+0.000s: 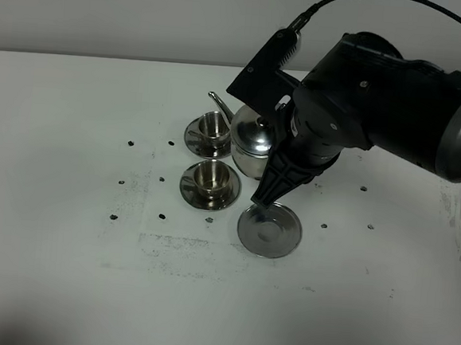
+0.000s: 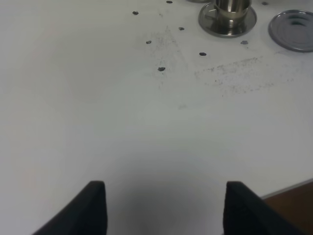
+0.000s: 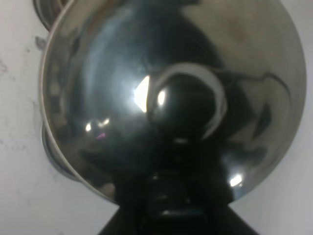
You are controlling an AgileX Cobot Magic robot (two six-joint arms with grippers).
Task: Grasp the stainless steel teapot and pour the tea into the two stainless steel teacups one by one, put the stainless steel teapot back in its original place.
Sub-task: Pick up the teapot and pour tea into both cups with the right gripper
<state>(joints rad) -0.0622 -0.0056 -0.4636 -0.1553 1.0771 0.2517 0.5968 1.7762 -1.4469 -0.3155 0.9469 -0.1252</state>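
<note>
The stainless steel teapot [image 1: 251,142] is held clear of its tray, just right of the far teacup [image 1: 210,129], with its thin spout [image 1: 218,102] reaching over that cup's far side. My right gripper [image 1: 271,184] is shut on the teapot's handle side, and the arm hides the handle. In the right wrist view the teapot's shiny body [image 3: 171,93] fills the frame. The near teacup [image 1: 209,179] [image 2: 228,14] stands on its saucer. The round tray [image 1: 268,230] [image 2: 293,30], the original place, lies bare. My left gripper [image 2: 166,210] is open over bare table.
The white table [image 1: 68,208] has small dark holes and scuff marks around the cups. Its front edge [image 2: 288,191] shows close to my left gripper. The bulky right arm [image 1: 396,98] reaches in from the right above the teapot.
</note>
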